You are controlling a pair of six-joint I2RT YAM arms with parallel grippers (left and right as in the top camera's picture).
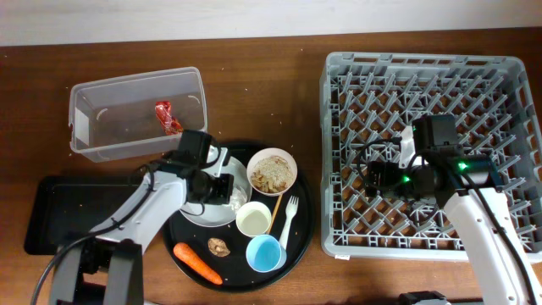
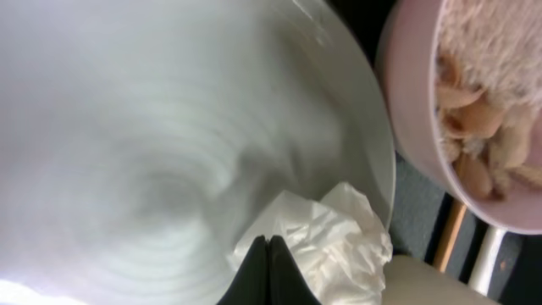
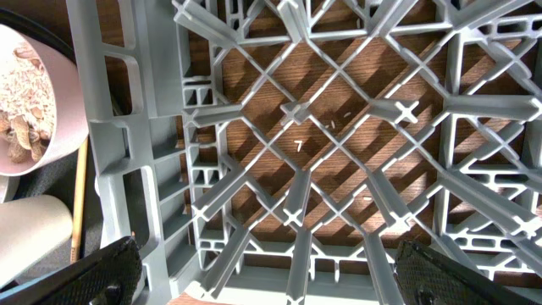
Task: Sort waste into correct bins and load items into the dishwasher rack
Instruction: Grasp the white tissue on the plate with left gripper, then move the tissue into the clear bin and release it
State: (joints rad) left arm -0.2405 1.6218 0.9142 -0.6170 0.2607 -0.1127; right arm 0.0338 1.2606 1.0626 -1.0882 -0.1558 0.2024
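Observation:
In the left wrist view my left gripper (image 2: pixel 269 269) is shut, its black tips pinched together on the edge of the small crumpled white paper (image 2: pixel 334 237). The paper lies on the white plate (image 2: pixel 152 127). Overhead, that gripper (image 1: pixel 222 191) sits low over the plate (image 1: pixel 218 215). Beside it stands the pink-beige bowl (image 1: pixel 272 171) of beige scraps (image 2: pixel 483 127). My right gripper (image 3: pixel 267 263) hangs wide open over the grey dishwasher rack (image 1: pixel 339 85), holding nothing. The red wrapper (image 1: pixel 165 114) lies in the clear tub (image 1: pixel 85 127).
On the round black tray (image 1: pixel 301 229) are a white cup (image 1: pixel 253 219), light-blue cup (image 1: pixel 265 252), white fork (image 1: pixel 290 219), wooden stick (image 1: pixel 275 212), carrot (image 1: pixel 197 263) and brown lump (image 1: pixel 219 246). A shallow black rectangular tray (image 1: pixel 51 212) lies at the left.

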